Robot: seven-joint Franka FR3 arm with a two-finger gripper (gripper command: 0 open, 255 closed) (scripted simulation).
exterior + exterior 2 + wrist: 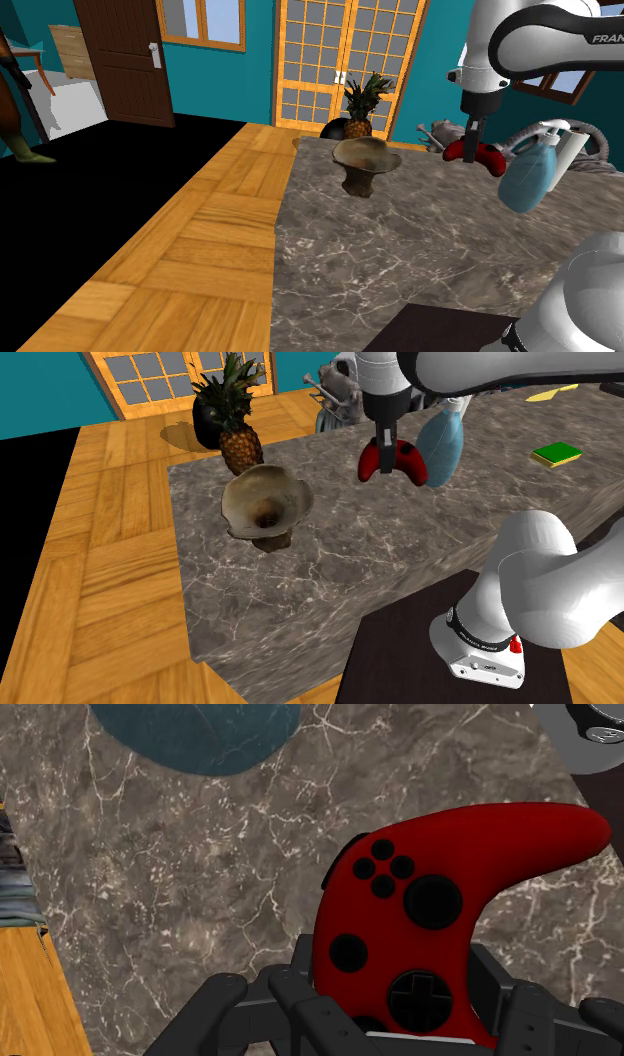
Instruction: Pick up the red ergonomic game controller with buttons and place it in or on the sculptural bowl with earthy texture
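Note:
A red game controller (pixel 476 155) with black buttons hangs above the marbled stone counter (pixel 400 260), and my gripper (pixel 470 138) is shut on it from above. In the second exterior view the controller (pixel 394 460) hangs under the gripper (pixel 385 444), right of the bowl. The wrist view has the controller (pixel 420 914) clasped between the black fingers (pixel 298 989) of the gripper (pixel 395 1004), one horn pointing away. The brown, rough sculptural bowl (pixel 366 160) stands upright on its foot on the counter (pixel 330 572), to the shoulder view's left of the gripper. Nothing lies in the bowl (pixel 264 504).
A blue spray bottle (pixel 528 175) stands close beside the controller, also seen as the bottle (pixel 440 437) (pixel 195 734). A pineapple (pixel 238 422) and a dark pot (pixel 208 414) stand behind the bowl. A green sponge (pixel 557 453) lies farther off. The counter's edge drops to wood floor (pixel 180 260).

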